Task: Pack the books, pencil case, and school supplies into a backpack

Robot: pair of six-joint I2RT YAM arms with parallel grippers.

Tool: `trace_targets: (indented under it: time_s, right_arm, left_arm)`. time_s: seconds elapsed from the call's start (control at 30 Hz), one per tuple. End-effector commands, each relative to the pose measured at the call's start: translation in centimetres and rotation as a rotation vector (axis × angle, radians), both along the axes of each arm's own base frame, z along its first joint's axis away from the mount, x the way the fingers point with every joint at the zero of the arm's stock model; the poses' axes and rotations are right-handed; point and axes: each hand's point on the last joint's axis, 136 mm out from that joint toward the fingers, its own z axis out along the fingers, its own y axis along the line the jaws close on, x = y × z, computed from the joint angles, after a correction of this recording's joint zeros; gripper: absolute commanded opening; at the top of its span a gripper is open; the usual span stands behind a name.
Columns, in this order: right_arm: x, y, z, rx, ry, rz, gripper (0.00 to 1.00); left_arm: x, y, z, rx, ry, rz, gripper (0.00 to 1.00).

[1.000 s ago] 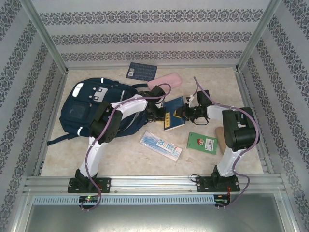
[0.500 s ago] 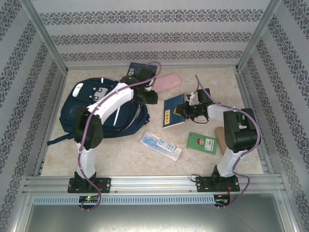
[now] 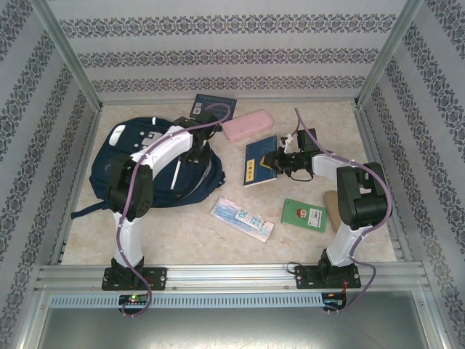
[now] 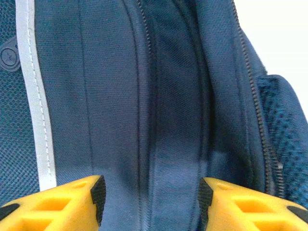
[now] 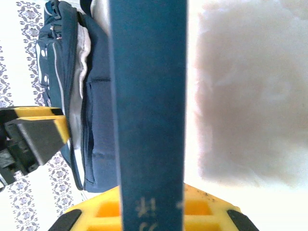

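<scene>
Apart over the backpack (image 3: 109, 166), the left fingers (image 4: 72, 202) should widen its seemingly narrow opening. The right fingers (image 5: 96, 214), clamped on the dark blue book (image 3: 256, 161) at frame centre, can then feed it in edgewise.

Left arm (image 3: 161, 150) stretched forward, left jaws wide apart, pointing down. Right arm (image 3: 330, 166) bent, reaching left, right jaws pinching thin dark blue book (image 5: 147, 110).

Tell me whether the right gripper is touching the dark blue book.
Touching. In the right wrist view the right gripper clamps the dark blue book between its yellow fingers.
</scene>
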Motion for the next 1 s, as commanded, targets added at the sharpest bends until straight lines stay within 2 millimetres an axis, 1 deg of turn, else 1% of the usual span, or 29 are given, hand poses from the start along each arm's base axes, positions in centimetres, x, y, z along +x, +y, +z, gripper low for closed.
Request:
trace_targets:
  time_s: [0.0,0.03,0.17,0.23,0.3,0.37,0.43,0.5,0.6,0.7,0.8,0.97]
  right_arm:
    - [0.7,0.9,1.5,0.037,-0.044,0.030,0.00]
    - [0.7,0.9,1.4,0.037,-0.041,0.029,0.00]
    - [0.7,1.1,1.6,0.046,-0.047,0.034,0.00]
    - [0.7,1.3,1.9,0.049,-0.050,0.037,0.00]
    - [0.7,1.5,2.2,0.053,-0.057,0.040,0.00]
    - [0.8,1.7,2.6,0.056,-0.063,0.042,0.00]
    - [0.9,1.9,3.1,0.062,-0.072,0.044,0.00]
    - [0.9,2.4,3.7,0.073,-0.081,0.051,0.00]
    - [1.0,3.3,5.2,0.096,-0.102,0.055,0.00]
    - [1.2,4.7,6.9,0.134,-0.129,0.057,0.00]
    - [1.5,6.5,8.5,0.171,-0.151,0.059,0.00]
    - [1.7,10.4,10.5,0.222,-0.181,0.073,0.00]
  left_arm:
    - [-1.1,1.8,-1.1,0.123,0.057,-0.030,0.57]
    - [-1.1,2.2,-1.3,0.145,0.064,-0.027,0.56]
    - [-1.4,2.7,-2.4,0.184,0.091,-0.035,0.42]
    - [-1.5,2.8,-2.7,0.193,0.101,-0.039,0.28]
    - [-1.6,2.9,-2.7,0.193,0.101,-0.038,0.17]
    - [-1.6,2.7,-2.2,0.177,0.086,-0.037,0.01]
    - [-1.4,2.6,-1.4,0.166,0.065,-0.030,0.00]
    - [-1.2,2.6,-0.1,0.156,0.037,-0.021,0.00]
    - [-0.6,2.6,2.9,0.135,-0.029,-0.004,0.00]
    - [-0.2,2.4,6.3,0.085,-0.094,0.012,0.00]
    - [0.3,2.3,9.7,0.013,-0.151,0.035,0.00]
    - [0.7,2.4,14.9,-0.158,-0.239,0.077,0.00]
